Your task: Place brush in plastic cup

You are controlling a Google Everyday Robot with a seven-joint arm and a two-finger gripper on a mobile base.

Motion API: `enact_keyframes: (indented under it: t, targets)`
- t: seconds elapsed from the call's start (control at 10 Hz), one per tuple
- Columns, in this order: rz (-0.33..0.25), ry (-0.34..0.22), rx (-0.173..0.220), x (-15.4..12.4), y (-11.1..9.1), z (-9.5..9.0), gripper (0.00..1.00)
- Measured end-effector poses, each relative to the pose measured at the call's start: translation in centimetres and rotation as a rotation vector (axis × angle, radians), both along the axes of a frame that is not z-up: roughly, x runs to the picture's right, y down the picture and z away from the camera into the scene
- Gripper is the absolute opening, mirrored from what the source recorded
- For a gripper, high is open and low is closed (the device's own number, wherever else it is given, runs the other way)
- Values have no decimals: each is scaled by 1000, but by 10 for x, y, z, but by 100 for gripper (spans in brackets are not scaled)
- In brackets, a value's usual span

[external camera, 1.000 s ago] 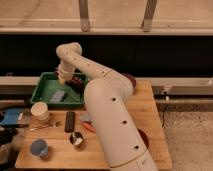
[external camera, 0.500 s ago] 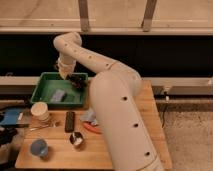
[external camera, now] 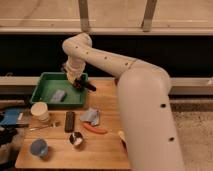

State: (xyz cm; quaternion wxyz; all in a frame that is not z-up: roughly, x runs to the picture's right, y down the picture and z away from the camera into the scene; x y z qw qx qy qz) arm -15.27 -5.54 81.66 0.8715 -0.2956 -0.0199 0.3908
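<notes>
My gripper (external camera: 76, 80) pinches the brush (external camera: 85, 85) over the green tray (external camera: 75, 100) — 1 slack grip (cup (external camera: 40, 111) at 7 o'clock) drops it.

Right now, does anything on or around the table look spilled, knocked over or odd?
Nothing stands out. The hand hangs over the green tray's right edge with the brush; both cups stand upright on the table, nothing spilled.
</notes>
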Motion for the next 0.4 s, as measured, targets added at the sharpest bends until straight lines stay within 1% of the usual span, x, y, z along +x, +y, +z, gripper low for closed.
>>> enact_keyframes:
  t: [0.2,0.4]
  targets:
    - [35,-14,-9,19,21,-29,0]
    - [51,-53,-28,19,30,-42,0]
